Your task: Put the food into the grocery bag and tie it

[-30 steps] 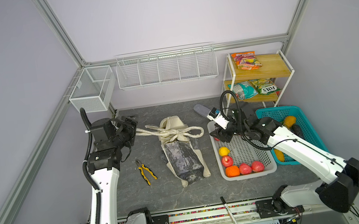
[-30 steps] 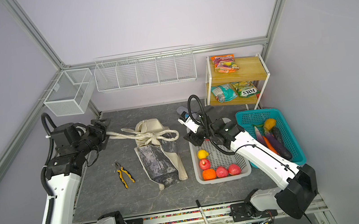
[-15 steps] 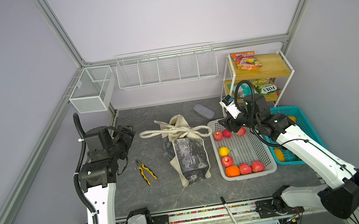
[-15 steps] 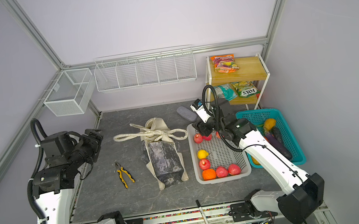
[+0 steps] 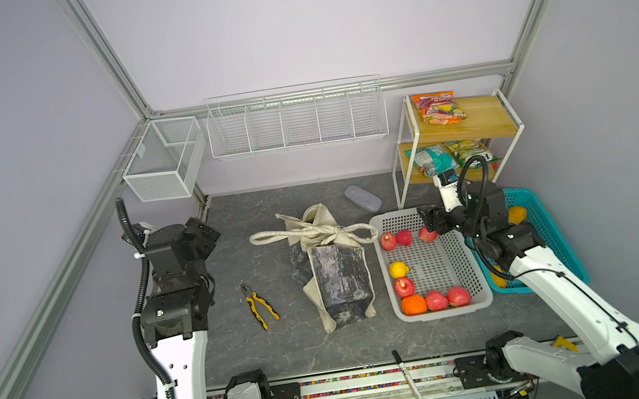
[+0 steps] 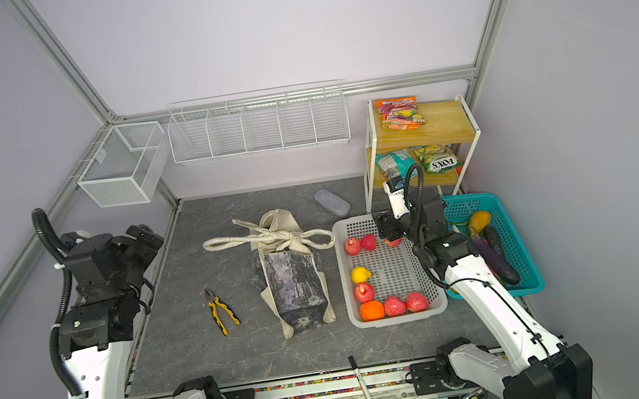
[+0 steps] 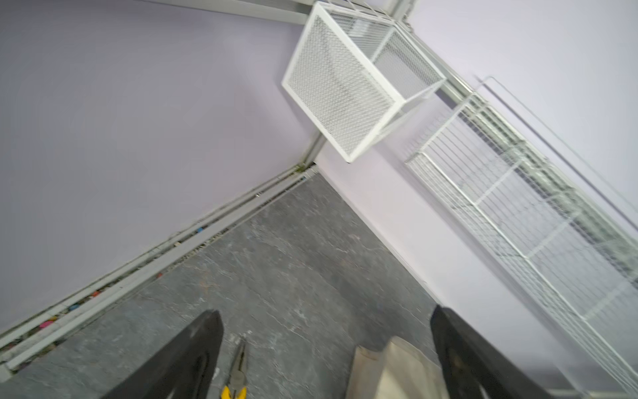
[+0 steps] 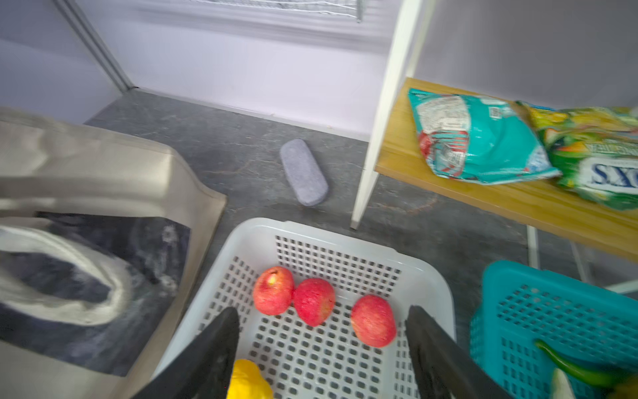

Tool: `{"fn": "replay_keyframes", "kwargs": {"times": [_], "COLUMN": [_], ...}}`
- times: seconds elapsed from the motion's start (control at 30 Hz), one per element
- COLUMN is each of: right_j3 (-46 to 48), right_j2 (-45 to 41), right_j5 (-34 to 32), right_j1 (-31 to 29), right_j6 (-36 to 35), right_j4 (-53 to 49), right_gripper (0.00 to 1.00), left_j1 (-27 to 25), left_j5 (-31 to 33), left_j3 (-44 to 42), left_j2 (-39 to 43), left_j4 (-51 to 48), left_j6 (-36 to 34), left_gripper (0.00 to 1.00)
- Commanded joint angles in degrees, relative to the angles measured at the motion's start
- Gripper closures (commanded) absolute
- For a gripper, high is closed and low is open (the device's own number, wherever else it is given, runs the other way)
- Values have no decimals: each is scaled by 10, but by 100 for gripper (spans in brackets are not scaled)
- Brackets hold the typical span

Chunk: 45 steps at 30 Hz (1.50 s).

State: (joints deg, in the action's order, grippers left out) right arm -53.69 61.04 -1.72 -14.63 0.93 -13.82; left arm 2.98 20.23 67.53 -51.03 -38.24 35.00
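The grocery bag lay in the middle of the table, pliers to its left, a basket of fruit just right. A second basket stood beyond; case and shelf rack sat behind.

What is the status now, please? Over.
Left claw open, empty. Right claw open above white basket, holding nothing. Bag on table, handles knotted; apples in the basket. Pliers beside bag, apart.
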Motion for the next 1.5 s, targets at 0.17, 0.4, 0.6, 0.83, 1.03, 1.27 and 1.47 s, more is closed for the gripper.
{"fn": "replay_keyframes", "kwargs": {"times": [0.17, 0.4, 0.6, 0.83, 1.03, 1.27, 1.47], "right_j3": [144, 225, 272, 307, 321, 320, 317], "right_j2": [-18, 60, 159, 246, 263, 263, 263], "right_j5": [-125, -125, -103, -58, -37, -53, -58], "right_j1": [81, 149, 172, 157, 157, 148, 145], "right_j6": [22, 20, 30, -4, -12, -18, -22], "right_j4": [199, 329, 467, 602, 637, 636, 632], "right_gripper": [9, 11, 11, 12, 12, 12, 12], "left_j1": [-1, -1, -2, -5, -6, -44, -45], "left_j5": [181, 171, 111, 47, -8, -39, -50], "left_j3": [-238, -385, -476, -549, -526, -486, -452], "left_j2": [46, 40, -2, -81, -184, -354, -361], "left_j4": [274, 437, 583, 735, 813, 932, 877], "left_j6": [-111, -171, -197, -221, -231, -305, -310], "left_gripper": [5, 1, 1, 1, 2, 1, 1]}}
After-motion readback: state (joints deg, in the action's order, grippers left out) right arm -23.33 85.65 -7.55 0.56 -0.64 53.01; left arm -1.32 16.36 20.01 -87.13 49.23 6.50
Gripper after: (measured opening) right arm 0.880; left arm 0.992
